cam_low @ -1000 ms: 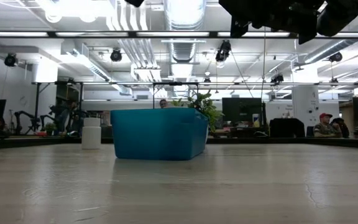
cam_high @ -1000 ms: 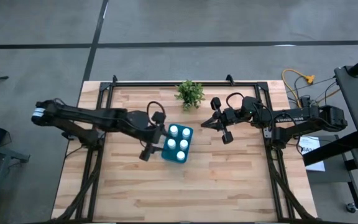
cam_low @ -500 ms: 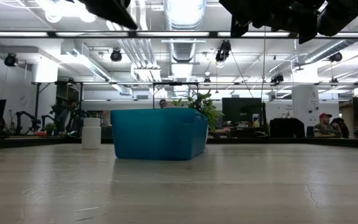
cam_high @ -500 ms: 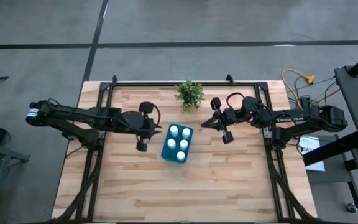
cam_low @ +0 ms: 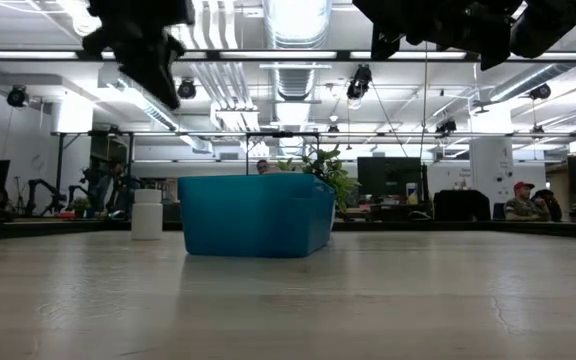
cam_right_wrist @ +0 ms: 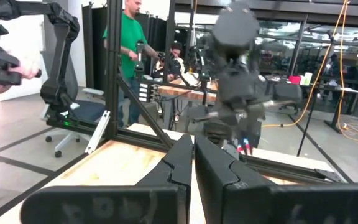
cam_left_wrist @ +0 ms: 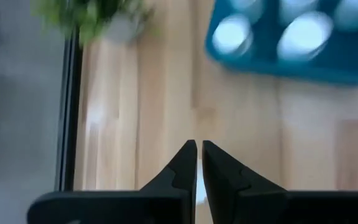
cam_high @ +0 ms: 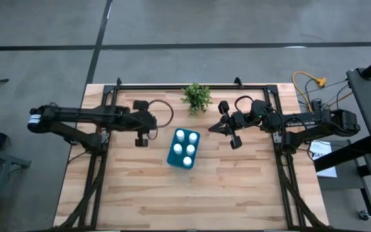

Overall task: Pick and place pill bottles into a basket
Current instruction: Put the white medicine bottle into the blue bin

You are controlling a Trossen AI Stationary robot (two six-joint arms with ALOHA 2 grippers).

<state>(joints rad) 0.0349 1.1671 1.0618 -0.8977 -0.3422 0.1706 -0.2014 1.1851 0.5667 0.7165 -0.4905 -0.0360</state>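
Observation:
The teal basket (cam_high: 183, 149) stands at mid-table with several white pill bottles (cam_high: 178, 147) upright inside it; the left wrist view shows the basket (cam_left_wrist: 328, 62) with their caps (cam_left_wrist: 305, 38). One more pill bottle (cam_low: 147, 214) stands on the table to the left of the basket (cam_low: 255, 215) in the low view; in the high view my left arm hides it. My left gripper (cam_high: 142, 140) hangs shut and holding nothing above the table, left of the basket, pointing steeply down (cam_left_wrist: 199, 152). My right gripper (cam_high: 215, 127) waits shut, level, right of the plant.
A small green potted plant (cam_high: 196, 96) stands at the table's far edge, behind the basket. Black frame rails (cam_high: 185, 86) run along the far edge and both sides. Bare wooden tabletop (cam_high: 192, 200) lies in front of the basket. People (cam_right_wrist: 126, 56) are in the room beyond.
My left gripper has drawn back from the basket's left side toward the table's left and far edge. It has tipped to point more steeply down and has shut with nothing between its fingers. The basket and the bottles have stayed where they were.

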